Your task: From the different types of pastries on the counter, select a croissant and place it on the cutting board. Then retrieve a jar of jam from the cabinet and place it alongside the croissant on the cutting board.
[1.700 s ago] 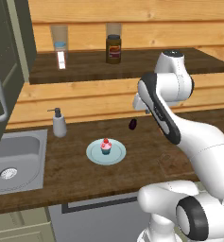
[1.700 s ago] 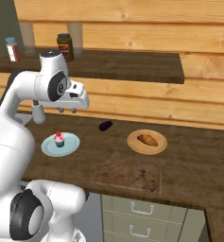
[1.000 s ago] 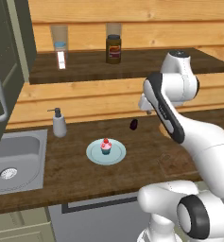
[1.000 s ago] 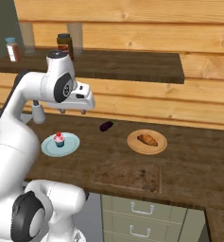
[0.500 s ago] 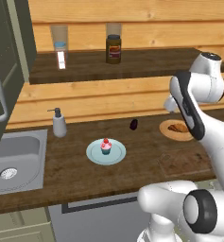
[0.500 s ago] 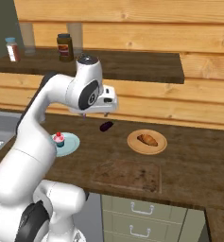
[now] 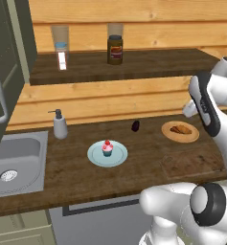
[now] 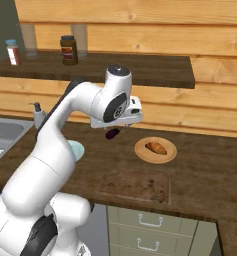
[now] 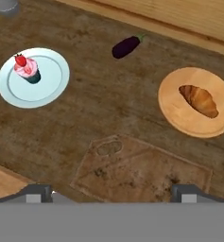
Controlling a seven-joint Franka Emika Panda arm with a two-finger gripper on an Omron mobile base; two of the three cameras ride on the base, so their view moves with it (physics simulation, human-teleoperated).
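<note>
The croissant (image 7: 181, 129) (image 8: 156, 148) (image 9: 199, 100) lies on a round tan wooden plate (image 9: 179, 118) on the dark wood counter (image 7: 72, 167). In front of that plate lies the brown cutting board (image 7: 191, 162) (image 8: 135, 185) (image 9: 142, 172), bare. The pink-frosted cupcake (image 7: 107, 148) (image 9: 26, 69) stands on its pale blue plate (image 9: 52, 85) to the left. My gripper (image 9: 113, 193) hangs high over the board, open, nothing between its fingers. A dark cabinet door (image 7: 9, 62) shows at the left edge. The jar of jam is on the open shelf.
A tiny dark purple eggplant (image 7: 135, 125) (image 8: 112, 133) (image 9: 126, 46) lies between the two plates. The brown jam jar with a black lid (image 7: 115, 50) (image 8: 68, 50) and a shaker (image 7: 62, 53) stand on the open shelf. A soap dispenser (image 7: 60, 125) and sink (image 7: 14, 162) are left.
The arm has swung to the right, from near the cupcake plate to between the two plates. Nothing on the counter has moved.
</note>
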